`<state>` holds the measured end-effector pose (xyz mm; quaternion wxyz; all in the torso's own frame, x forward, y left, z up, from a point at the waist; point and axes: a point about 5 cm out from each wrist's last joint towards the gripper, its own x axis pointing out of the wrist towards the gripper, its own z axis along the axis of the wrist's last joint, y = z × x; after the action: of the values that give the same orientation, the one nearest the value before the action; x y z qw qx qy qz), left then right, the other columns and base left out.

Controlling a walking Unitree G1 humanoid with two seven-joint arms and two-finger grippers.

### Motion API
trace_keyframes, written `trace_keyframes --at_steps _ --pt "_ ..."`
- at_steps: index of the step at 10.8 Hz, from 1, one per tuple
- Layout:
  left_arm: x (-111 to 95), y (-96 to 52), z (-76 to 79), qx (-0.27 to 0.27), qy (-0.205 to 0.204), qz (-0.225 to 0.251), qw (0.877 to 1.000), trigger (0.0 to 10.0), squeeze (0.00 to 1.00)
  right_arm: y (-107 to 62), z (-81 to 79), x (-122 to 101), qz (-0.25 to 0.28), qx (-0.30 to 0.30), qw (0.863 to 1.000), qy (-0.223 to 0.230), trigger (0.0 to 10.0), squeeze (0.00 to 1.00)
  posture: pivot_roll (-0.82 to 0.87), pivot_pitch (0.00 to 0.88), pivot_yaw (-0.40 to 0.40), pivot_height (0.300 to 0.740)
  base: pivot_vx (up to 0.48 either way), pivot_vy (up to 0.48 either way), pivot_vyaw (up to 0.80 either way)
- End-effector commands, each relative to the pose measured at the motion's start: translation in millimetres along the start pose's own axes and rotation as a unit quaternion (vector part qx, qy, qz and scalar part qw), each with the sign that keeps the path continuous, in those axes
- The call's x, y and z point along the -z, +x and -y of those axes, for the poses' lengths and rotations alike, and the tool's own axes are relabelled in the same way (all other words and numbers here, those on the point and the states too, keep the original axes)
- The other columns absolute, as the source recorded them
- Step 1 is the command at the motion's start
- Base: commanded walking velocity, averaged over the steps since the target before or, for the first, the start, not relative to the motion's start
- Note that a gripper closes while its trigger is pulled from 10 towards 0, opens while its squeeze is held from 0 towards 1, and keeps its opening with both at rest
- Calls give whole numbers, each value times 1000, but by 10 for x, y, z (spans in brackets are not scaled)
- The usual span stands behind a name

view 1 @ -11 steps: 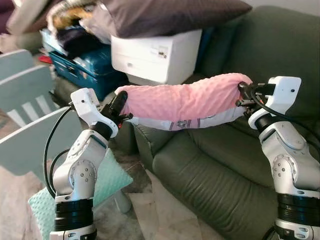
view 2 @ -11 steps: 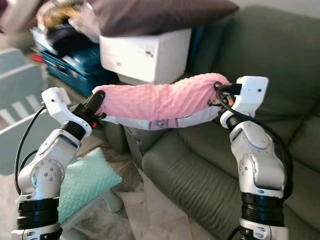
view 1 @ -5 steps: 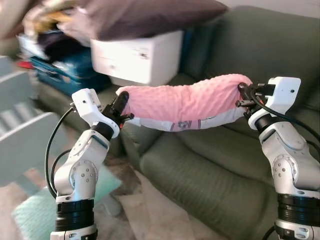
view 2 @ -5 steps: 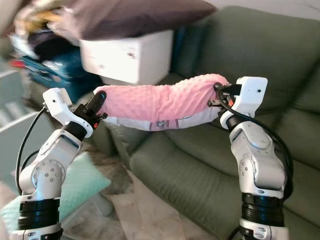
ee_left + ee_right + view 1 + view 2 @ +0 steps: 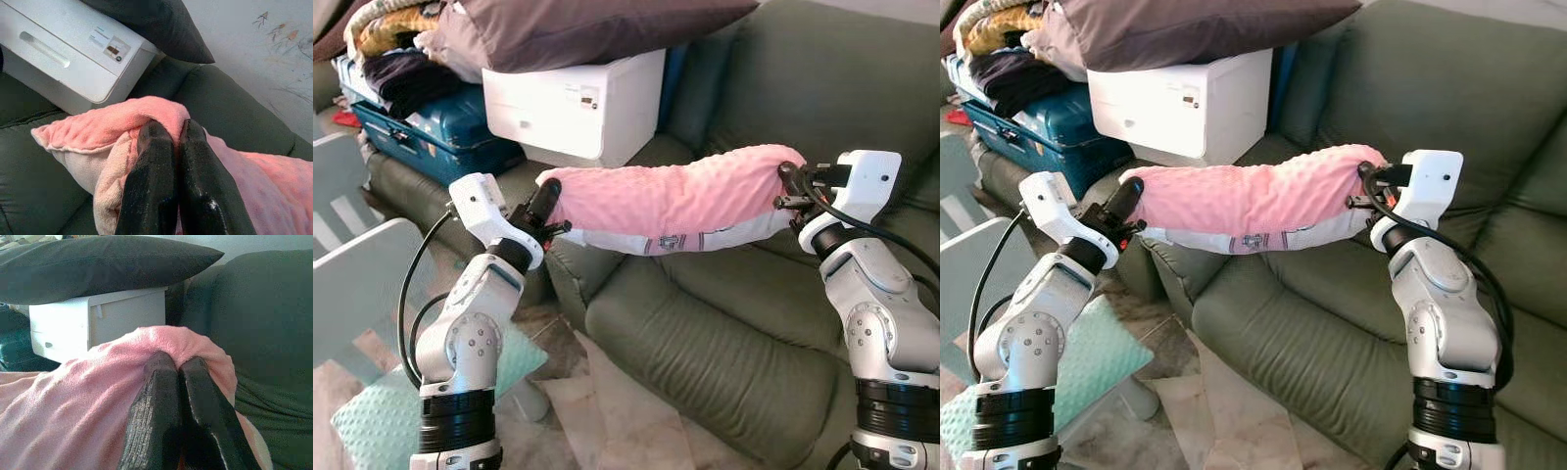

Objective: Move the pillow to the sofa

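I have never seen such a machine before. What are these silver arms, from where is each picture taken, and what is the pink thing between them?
The silver arms belong to a humanoid robot. The two wide pictures come from the stereo camera on its head, looking forward and down. The two close pictures come from a camera on each wrist, looking along that gripper's two black fingers. The pink thing is a pillow. The left gripper pinches one end and the right gripper pinches the other, so it hangs in the air above the green sofa. On the sofa's far end sit a white box with a dark cushion on top and a blue suitcase. A mint cushion lies on the floor.
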<state>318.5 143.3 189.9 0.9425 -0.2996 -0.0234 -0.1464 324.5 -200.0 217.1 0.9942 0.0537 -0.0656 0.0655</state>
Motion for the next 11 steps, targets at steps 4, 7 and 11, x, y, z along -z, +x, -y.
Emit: trace_keyframes --at_steps 4,7,11 --pt "-54 9 30 8 2 6 1000 0 0 7 -26 -98 18 -2 1000 -1 0 0 -118 25 33 740 0 0 -800" --pt "-50 1 28 8 4 6 1000 0 0 2 -27 -98 18 -3 1000 -2 0 0 -120 23 33 740 0 0 -800" --pt "-22 12 52 14 -3 -1 1000 0 0 -2 -15 -104 19 0 1000 -3 0 0 -125 22 36 740 0 0 -800"
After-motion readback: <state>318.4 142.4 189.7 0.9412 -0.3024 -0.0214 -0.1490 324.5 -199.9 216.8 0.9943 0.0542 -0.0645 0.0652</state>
